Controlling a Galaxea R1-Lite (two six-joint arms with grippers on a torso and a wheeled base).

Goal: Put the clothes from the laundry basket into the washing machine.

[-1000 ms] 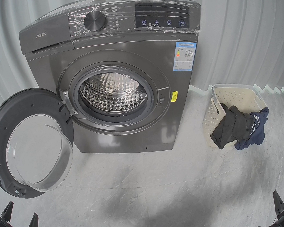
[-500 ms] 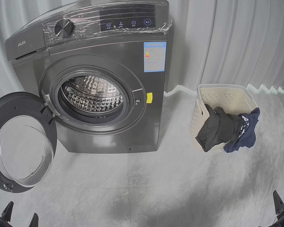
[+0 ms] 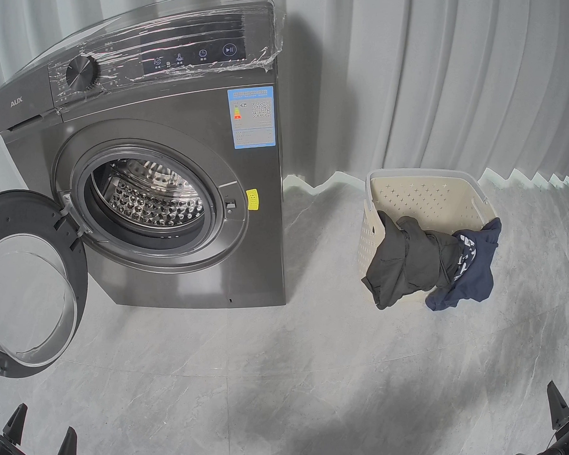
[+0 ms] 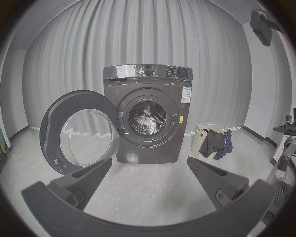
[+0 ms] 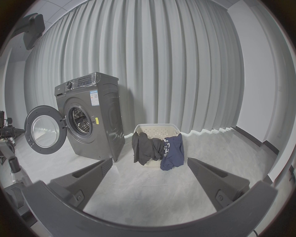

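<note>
Your left end effector (image 3: 43, 429) sits low at the floor's near left corner, jaws spread wide and holding nothing. Beyond it the washer's door (image 3: 24, 280) hangs swung fully open to the left. The washer (image 3: 170, 180) stands at the floor's far edge against the curtain (image 3: 415, 75), its drum (image 3: 148, 196) bare as far as you can see into it. To the right, apart from the washer and also near the far edge, stands the basket (image 3: 421, 194). A dark grey garment (image 3: 405, 263) and a navy garment (image 3: 471, 270) are draped over its near rim, their ends hanging down the outside. Your right end effector (image 3: 567, 375) sits at the near right corner, likewise wide open and empty.

Expect both garments to be light, soft and limp. They will sag and trail, and one may drag the other where they overlap. The best hold looks to be the bunched fold on top of the rim, pinched deep so the cloth cannot slip. The basket looks light and could tip or slide if a garment snags.

The basket's bottom is hidden behind the draped cloth, so you cannot tell whether more lies underneath. The white print on the navy garment is too small to make out. Both end effectors are cut off by the head view's lower edge.
</note>
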